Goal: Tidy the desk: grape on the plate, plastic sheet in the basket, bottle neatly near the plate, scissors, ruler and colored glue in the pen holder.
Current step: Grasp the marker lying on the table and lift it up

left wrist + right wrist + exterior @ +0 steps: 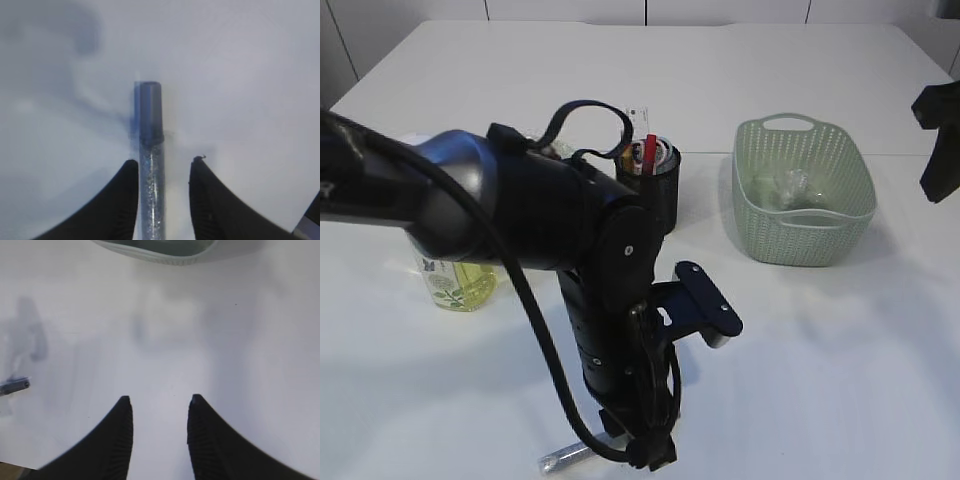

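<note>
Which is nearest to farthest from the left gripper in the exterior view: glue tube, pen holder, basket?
1. Glue tube, on the table right at the left gripper.
2. Pen holder, behind the arm.
3. Basket, far right.

The left arm (520, 215) is a thick, glossy black tube with a grey sheen near its shoulder, round screw heads on its joint plate, and a black cable (535, 330) looping alongside. Both grippers have black, finely ribbed, curved fingers (117, 440).

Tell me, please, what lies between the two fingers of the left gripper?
The glitter glue tube, lying on the table; the left gripper straddles it, jaws open. Left wrist view shows this.
</note>
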{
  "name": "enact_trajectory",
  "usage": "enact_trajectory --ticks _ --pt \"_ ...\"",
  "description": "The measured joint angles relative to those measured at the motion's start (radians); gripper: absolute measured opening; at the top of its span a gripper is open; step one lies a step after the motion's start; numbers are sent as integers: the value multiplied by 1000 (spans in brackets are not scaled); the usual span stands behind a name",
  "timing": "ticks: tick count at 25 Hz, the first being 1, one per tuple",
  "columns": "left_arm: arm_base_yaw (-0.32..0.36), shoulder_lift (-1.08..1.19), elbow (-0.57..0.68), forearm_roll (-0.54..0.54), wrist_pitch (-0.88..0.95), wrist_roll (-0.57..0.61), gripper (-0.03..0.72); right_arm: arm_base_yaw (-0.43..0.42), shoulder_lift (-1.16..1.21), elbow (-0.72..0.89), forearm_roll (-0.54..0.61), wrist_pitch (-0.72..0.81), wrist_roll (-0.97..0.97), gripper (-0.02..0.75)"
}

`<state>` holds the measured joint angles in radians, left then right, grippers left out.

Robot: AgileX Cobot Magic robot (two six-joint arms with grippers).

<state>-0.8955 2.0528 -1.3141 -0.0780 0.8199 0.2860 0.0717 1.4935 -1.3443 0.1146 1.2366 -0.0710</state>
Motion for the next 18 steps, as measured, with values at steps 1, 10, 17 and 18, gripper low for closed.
enact_trajectory --ticks 1,10,17,18 --pt "0 6 0 0 0 0 256 0 0 0 0 0 0 305" --pt "0 13 0 0 4 -4 256 0 0 0 -2 0 0 305" --pt "26 28 0 -13 17 -12 256 0 0 0 -2 0 0 305" --pt "29 30 0 -13 20 -12 256 0 0 0 -2 0 0 305"
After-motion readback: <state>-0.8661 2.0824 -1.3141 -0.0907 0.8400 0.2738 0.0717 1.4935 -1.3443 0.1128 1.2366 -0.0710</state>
